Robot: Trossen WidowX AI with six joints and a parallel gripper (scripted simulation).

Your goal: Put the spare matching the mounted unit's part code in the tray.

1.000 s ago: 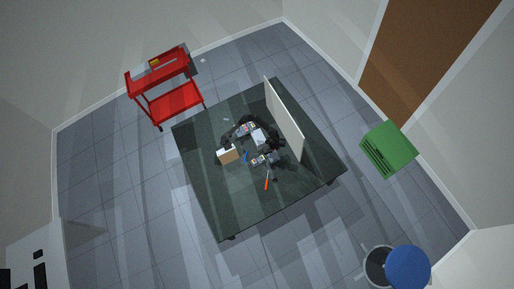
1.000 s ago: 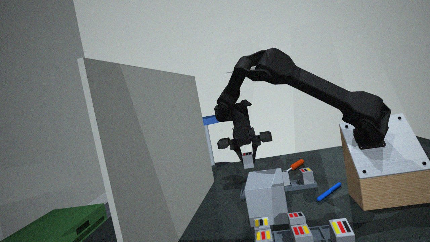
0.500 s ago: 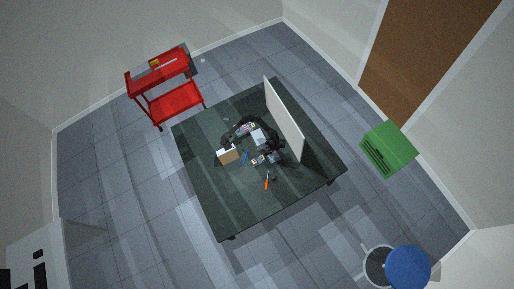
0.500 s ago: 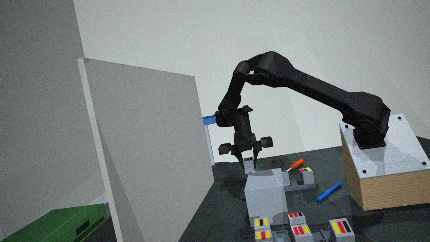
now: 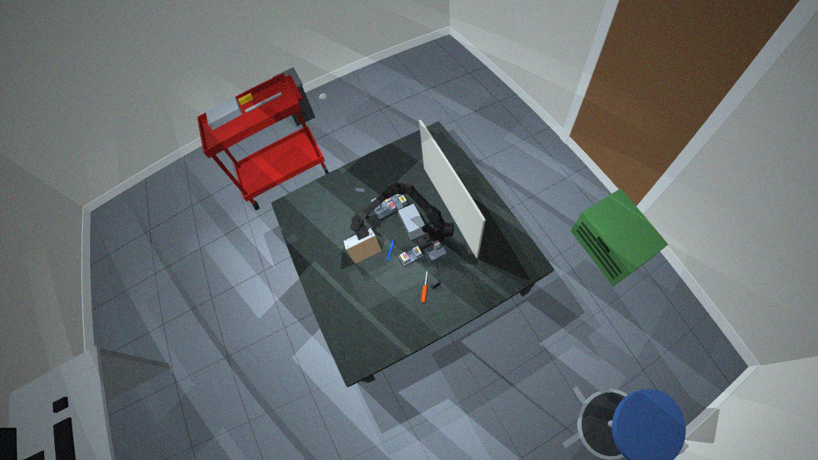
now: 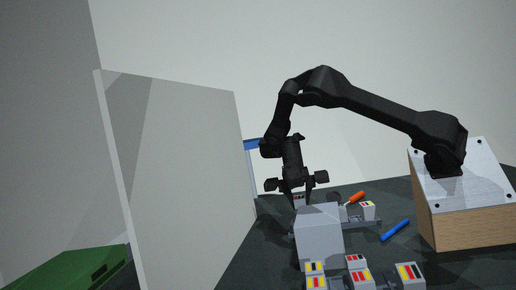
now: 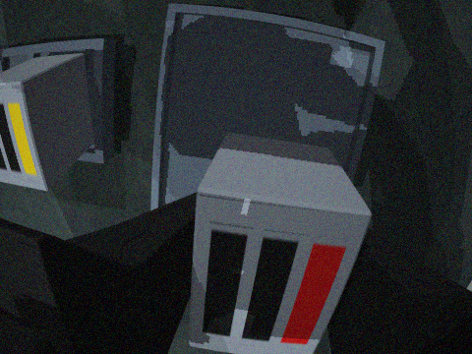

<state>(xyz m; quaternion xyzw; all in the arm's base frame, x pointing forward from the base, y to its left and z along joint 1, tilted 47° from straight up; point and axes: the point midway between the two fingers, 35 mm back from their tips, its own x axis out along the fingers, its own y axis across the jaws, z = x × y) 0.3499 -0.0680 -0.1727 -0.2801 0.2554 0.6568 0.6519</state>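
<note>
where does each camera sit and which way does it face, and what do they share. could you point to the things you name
Top: high above, looking steeply down on the table (image 5: 365, 320); the whole arm shows.
Exterior: beside the table, looking across it, slightly down; arm and gripper (image 6: 298, 201) show.
Wrist: on the arm's wrist, looking past the dark fingers at the held spare (image 7: 280, 182) and tray (image 7: 265, 74).
Top and exterior share the blue pen (image 5: 390, 250) (image 6: 395, 230).
</note>
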